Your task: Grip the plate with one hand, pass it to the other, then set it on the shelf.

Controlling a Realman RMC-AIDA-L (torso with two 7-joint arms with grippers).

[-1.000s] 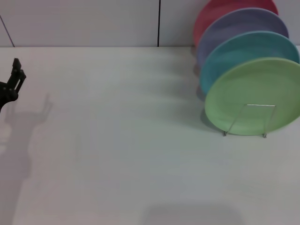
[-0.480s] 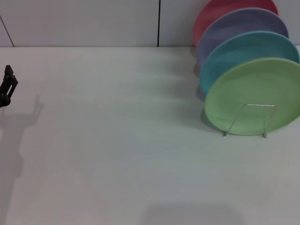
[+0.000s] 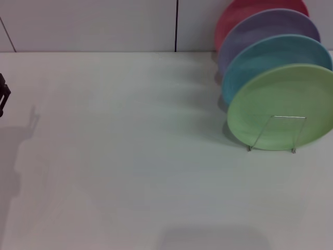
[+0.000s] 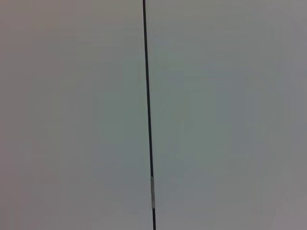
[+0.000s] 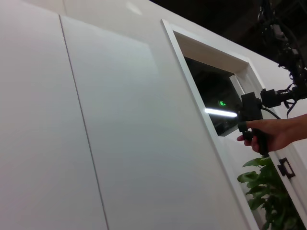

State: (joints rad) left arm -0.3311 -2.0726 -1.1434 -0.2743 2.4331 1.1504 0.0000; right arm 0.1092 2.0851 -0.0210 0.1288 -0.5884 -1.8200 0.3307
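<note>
No readable text, label, brand, or number anywhere; the only sign is a small green lit exit sign in the right wrist view.

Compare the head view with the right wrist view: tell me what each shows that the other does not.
Only the head view shows the work area: the light-green plate standing upright in the wire shelf, with a light-blue plate, a lavender plate and a red plate behind it, all on the white table. A bit of the left gripper sits at the table's left edge. Only the right wrist view shows a person's hand gripping a black handle, and a leafy plant. Both show pale wall panels with dark seams.
</note>
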